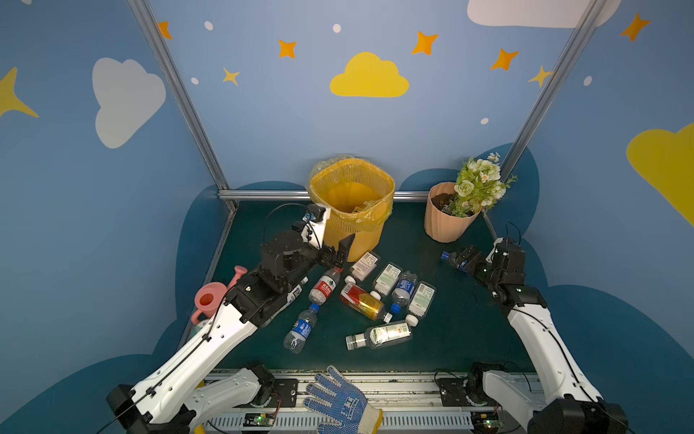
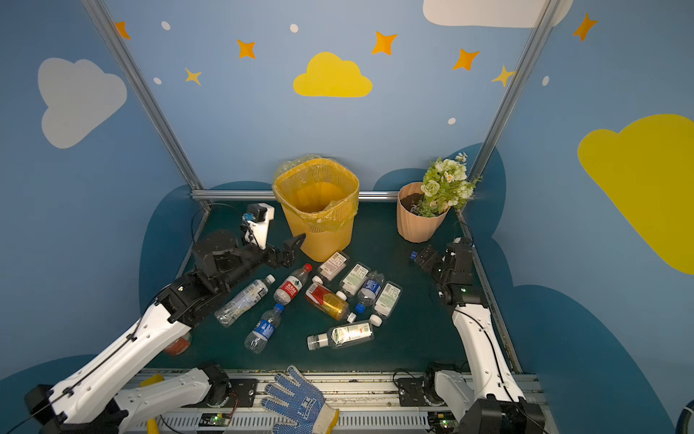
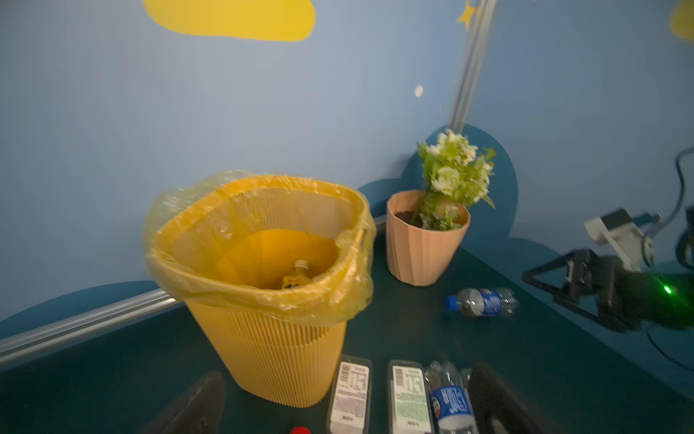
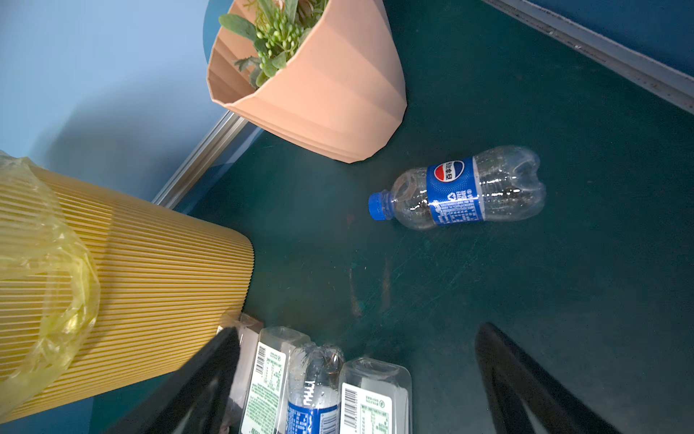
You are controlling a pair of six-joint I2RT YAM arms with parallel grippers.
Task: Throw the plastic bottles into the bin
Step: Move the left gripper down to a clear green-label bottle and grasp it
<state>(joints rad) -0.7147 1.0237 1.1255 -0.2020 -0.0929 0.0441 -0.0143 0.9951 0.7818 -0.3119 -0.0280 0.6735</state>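
**item 1, bin** [image 1: 349, 240]: tall yellow ribbed basket with a yellow bag liner. it stands upright at the back middle of the green mat [image 1: 450, 338]. the left wrist view shows one sunk bottle [image 3: 296, 276] lying at its bottom. whether more lie beneath it i cannot tell.

**item 2, plastic bottles** [image 1: 362, 300]: about ten on the mat, all lying flat.
- most sit in a loose cluster just in front of the bin, several touching side by side.
- a clear bottle [image 2: 244, 300] lies partly under the left arm.
- a lone bottle [image 4: 458, 188], blue cap and blue label, lies apart on the right near the flower pot [image 1: 447, 221].

**item 3, left gripper** [image 3: 349, 372]: jaws spread wide, holding nothing. it hangs just beside the bin's lower wall, over the far edge of the cluster.

**item 4, right gripper** [image 4: 356, 328]: jaws equally wide, empty. in both top views it sits over the lone bottle, with only the blue cap showing. its wrist view puts the bottle ahead of the fingers, not between them.

**item 5, not for the bin**: the peach flower pot, a pink watering can [image 1: 210, 297], and a blue dotted glove [image 1: 338, 402] on the front rail.

**status, my reading**: early in the job, between picks, with each arm hovering near a candidate bottle.

**next move**: drop one gripper squarely across a bottle's body, close gently and carry it clear of the liner's rim before letting go. these bottles look light and round, so they are likely to roll or buckle. those in the cluster will be hard to take without nudging their neighbours.
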